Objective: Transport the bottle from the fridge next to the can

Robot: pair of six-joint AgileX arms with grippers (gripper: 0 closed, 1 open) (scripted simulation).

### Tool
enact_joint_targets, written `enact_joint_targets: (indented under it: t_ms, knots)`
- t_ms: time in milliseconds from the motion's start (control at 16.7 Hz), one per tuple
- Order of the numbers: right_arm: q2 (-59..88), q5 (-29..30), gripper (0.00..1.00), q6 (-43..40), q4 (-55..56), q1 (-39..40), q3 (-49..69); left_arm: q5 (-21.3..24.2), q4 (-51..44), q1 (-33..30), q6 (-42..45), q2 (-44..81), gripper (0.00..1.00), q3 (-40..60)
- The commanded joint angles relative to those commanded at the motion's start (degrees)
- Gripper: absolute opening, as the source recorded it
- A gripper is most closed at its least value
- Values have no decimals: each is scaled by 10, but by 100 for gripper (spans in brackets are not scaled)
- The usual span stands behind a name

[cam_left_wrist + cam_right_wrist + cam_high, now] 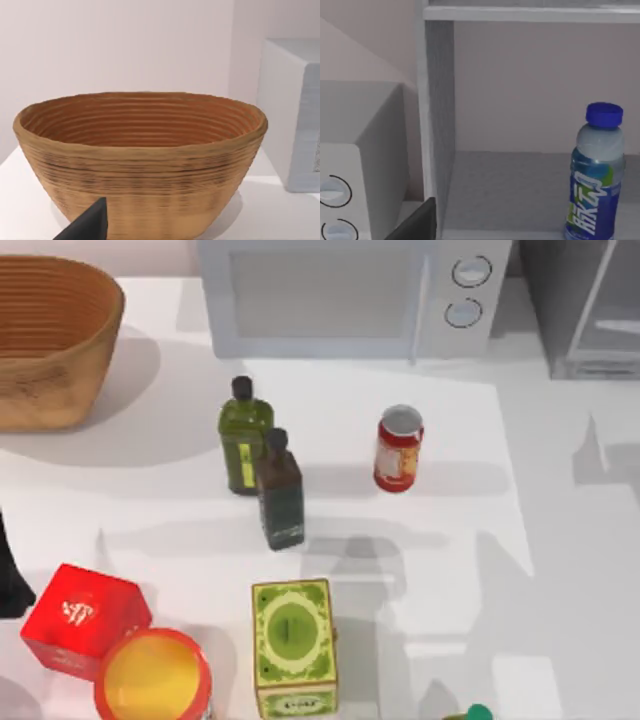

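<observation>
Even, bright, diffuse light throughout. On the white counter, soft grey shadows trail rightward from the small red cylindrical can and the olive-green glass bottle. Broad shadow pools beside the woven tan basket. No glare. Slight softness everywhere; the grey boxy fridge interior sits dimmer.
</observation>
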Motion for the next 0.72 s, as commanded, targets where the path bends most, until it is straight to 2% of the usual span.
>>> enact_joint_targets:
  t_ms: [420, 720]
  knots:
    - [369, -40, 100, -4, 191, -47, 176, 0, 0, 0, 0, 0, 100, 0]
    - [580, -62, 100, -5, 297, -74, 273, 0, 0, 0, 0, 0, 100, 0]
